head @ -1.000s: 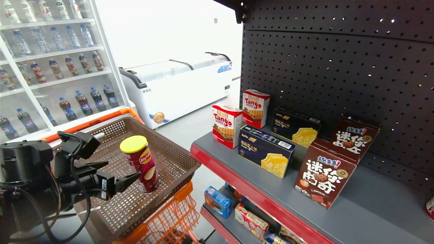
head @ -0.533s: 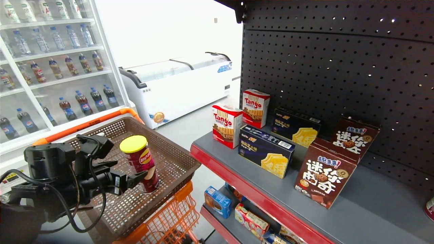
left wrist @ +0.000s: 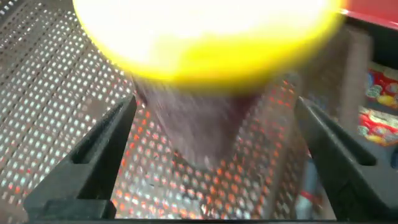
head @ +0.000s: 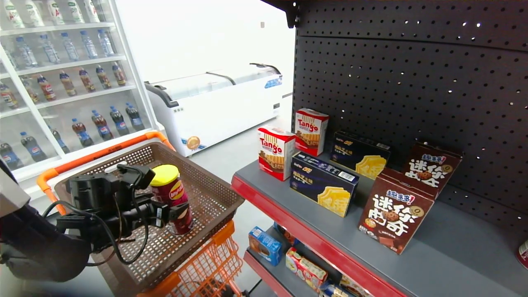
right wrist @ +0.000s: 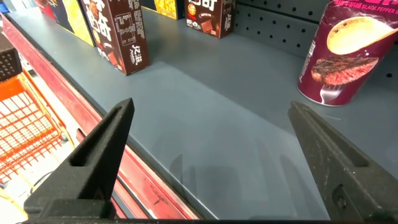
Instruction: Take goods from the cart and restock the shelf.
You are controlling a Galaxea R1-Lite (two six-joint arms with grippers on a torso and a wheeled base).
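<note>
A dark red chips can (head: 172,199) with a yellow lid stands upright in the brown cart basket (head: 208,194). My left gripper (head: 175,212) is open with one finger on each side of the can's lower body. Close up in the left wrist view, the can (left wrist: 205,124) sits between the fingers (left wrist: 93,162), with gaps on both sides. My right gripper (right wrist: 211,162) hangs open over the grey shelf board (right wrist: 217,118), holding nothing. A second chips can (right wrist: 339,53) stands on that shelf past it and shows at the head view's right edge (head: 523,251).
On the shelf (head: 453,255) stand red-and-white wafer boxes (head: 276,152), dark blue boxes (head: 324,183) and brown cookie boxes (head: 396,214) before a black pegboard (head: 412,90). Snack packs (head: 288,255) lie on the lower shelf. A chest freezer (head: 214,103) and drinks cooler (head: 62,82) stand behind.
My left arm has moved forward over the basket, bringing its open fingers from short of the can to either side of it. The can has stayed put.
</note>
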